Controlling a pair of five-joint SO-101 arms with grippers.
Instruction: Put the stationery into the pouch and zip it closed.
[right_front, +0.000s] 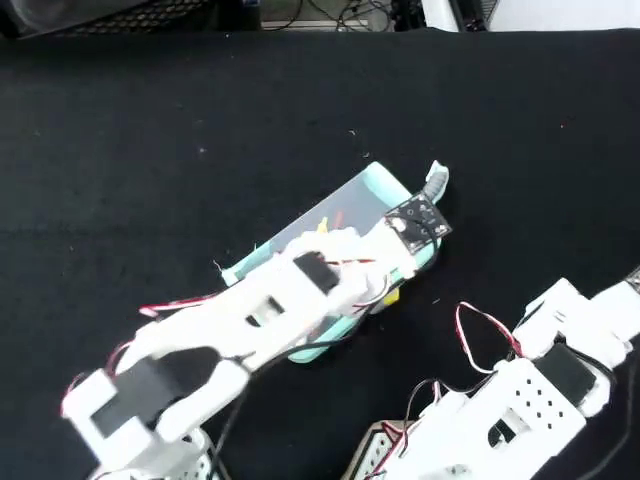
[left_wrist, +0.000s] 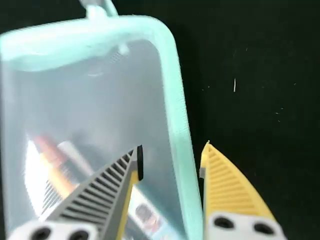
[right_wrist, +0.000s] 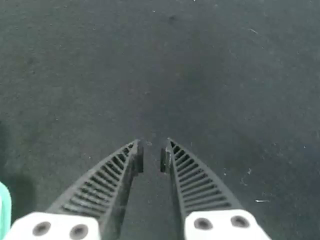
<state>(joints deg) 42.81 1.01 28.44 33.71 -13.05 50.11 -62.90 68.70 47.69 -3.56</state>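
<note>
Pouch (right_front: 352, 205) flat on the worktop (right_front: 150, 150), long axis diagonal in the high view; stationery (left_wrist: 55, 165) shows through its clear face. Left gripper (left_wrist: 172, 155) near the tab end, jaws open, straddling one long edge. Zip tab (right_front: 437, 180) lies just beyond, along the axis. Right gripper (right_wrist: 152, 152) well apart over bare worktop, jaws parted a slit, empty. Left arm is nearer.

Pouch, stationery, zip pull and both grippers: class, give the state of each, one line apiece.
Pouch: lying flat; whether the zip is closed cannot be told.
Stationery: inside the pouch, seen through its clear face.
Zip pull: at the middle of the pouch's short end.
Left gripper: open, astride the pouch's edge.
Right gripper: slightly open, empty, over black cloth.
</note>
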